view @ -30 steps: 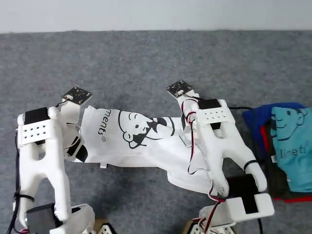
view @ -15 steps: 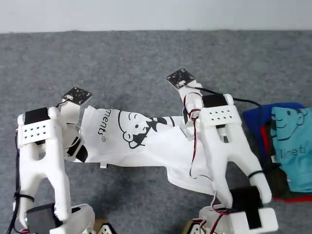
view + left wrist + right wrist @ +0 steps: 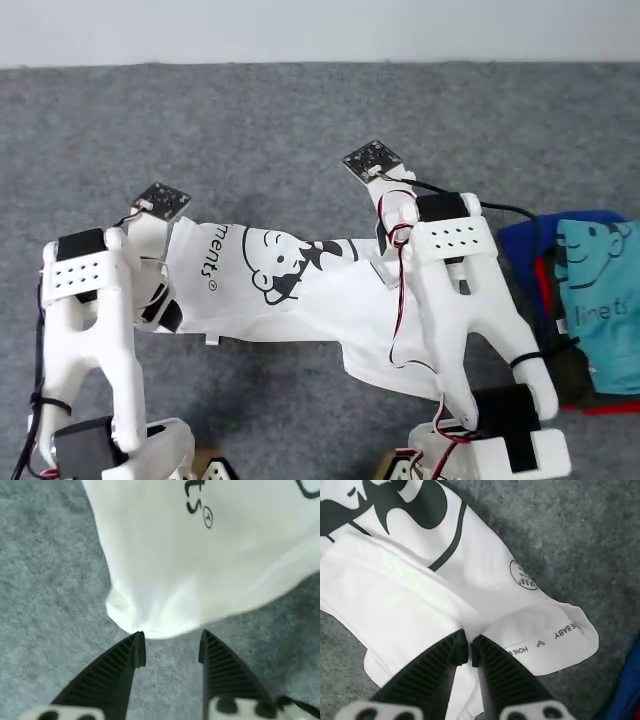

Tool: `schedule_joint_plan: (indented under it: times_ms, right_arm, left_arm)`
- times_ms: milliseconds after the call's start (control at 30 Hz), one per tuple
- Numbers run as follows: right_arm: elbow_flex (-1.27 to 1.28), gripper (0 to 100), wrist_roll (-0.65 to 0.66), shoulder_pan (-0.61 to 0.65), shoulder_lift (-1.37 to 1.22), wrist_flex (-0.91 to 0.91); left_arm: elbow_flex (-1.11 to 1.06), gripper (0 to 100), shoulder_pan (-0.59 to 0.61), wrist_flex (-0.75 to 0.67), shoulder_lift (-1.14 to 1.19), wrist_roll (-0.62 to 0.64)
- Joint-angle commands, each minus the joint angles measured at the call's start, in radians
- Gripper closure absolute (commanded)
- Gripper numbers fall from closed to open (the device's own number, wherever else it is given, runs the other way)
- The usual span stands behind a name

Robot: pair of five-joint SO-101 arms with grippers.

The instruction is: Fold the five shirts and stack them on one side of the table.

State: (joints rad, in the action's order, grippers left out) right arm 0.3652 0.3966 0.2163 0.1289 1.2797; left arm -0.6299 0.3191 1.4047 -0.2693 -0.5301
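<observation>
Two tools at one white shirt (image 3: pixel 290 285), mid-table.
Item 1: the white shirt carries a black cartoon print. It lies crumpled and stretched crosswise on the grey table (image 3: pixel 300 120) between the two arms, its right part spreading toward the near edge. Item 2: the left tool (image 3: pixel 170 642) has its fingers spread apart, tips set either side of the shirt's bunched left end, with the cloth at the mouth but not clamped. Item 3: the right tool (image 3: pixel 469 649) has its fingers drawn almost together, pinching a fold of the shirt near its right end (just beside a small round printed mark). Item 4: the stack of folded shirts (image 3: pixel 590 300) sits at the table's right edge, beyond the right arm, teal on top, with blue, red and dark layers showing beneath.
</observation>
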Motion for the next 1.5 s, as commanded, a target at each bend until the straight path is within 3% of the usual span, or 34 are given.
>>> schedule_joint_plan:
  times_ms: [0, 200, 433, 767, 867, 967, 1033, 1300, 1467]
  right_arm:
    - [-0.02, 98.7, 0.006, 0.012, 0.051, 0.008]
    - [-0.02, 98.7, 0.006, 0.012, 0.051, 0.007]
    - [-0.02, 98.7, 0.006, 0.012, 0.051, 0.008]
    - [-0.02, 98.7, 0.003, 0.012, 0.051, 0.008]
    - [-0.02, 98.7, 0.002, 0.012, 0.051, 0.008]
    - [-0.02, 98.7, 0.002, 0.012, 0.051, 0.008]
    - [-0.02, 98.7, 0.002, 0.012, 0.051, 0.008]
    - [-0.025, 98.7, 0.0, 0.012, 0.073, 0.01]
    - [-0.025, 98.8, 0.0, 0.005, 0.263, -0.001]
  left_arm:
    - [-0.007, 82, -0.006, -0.061, -0.021, -0.003]
    - [-0.019, 82, -0.002, -0.13, -0.006, -0.003]
    - [0.002, 82, 0.002, -0.155, 0.176, -0.002]
    - [0.073, 82, 0.117, -0.164, 0.351, -0.006]
    - [0.073, 87, 0.101, -0.164, 0.382, -0.006]
    - [0.074, 99, 0.069, -0.164, 0.384, -0.005]
    - [0.09, 98, 0.052, -0.15, 0.384, -0.002]
    - [0.335, 99, 0.032, 0.132, 0.384, -0.002]
    - [0.598, 99, 0.031, 0.353, 0.347, 0.0]
